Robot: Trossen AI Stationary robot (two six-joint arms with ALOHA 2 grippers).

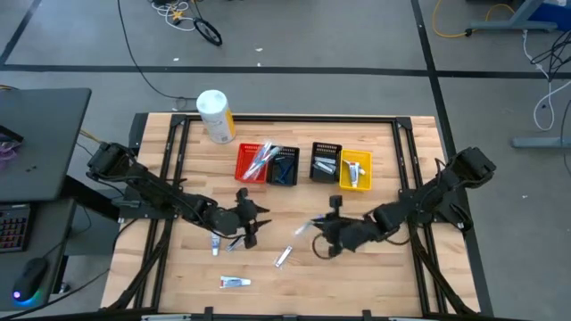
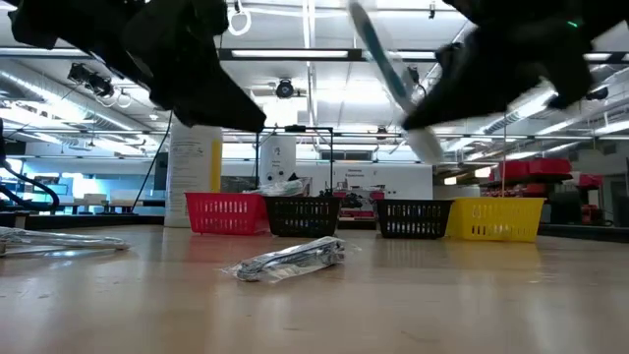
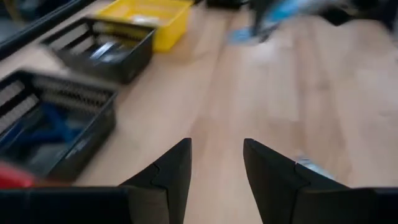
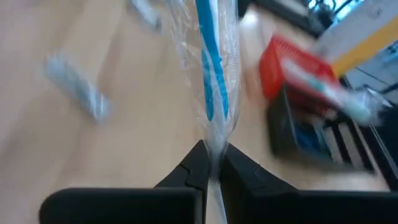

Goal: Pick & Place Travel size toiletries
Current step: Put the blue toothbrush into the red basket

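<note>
My right gripper [image 1: 319, 234] is over the table's middle, shut on a blue-and-white toothbrush in a clear wrapper [image 4: 210, 74]. The toothbrush shows tilted in the air in the low view [image 2: 385, 71]. My left gripper [image 1: 250, 220] hovers open left of it, fingers apart over bare wood [image 3: 217, 177]. A small white toothpaste tube [image 1: 215, 242] lies flat below the left gripper. Another tube [image 1: 235, 282] lies near the near edge. A wrapped item [image 1: 284, 257] [image 2: 290, 258] lies flat between the grippers. My right gripper pinches the wrapped toothbrush between its two fingers at one end of the wrapper [image 4: 212, 152]. The toothbrush runs on from the fingertips, lengthwise with the fingers. It is lifted clear of the table and tilted [image 2: 393, 84].
A row of slotted bins stands beyond the grippers: red [image 1: 254, 163], black [image 1: 285, 167], black [image 1: 326, 161], yellow [image 1: 355, 169], several holding items. A white-and-yellow cylinder [image 1: 216, 116] stands near the far edge. Bare wood lies toward the near right.
</note>
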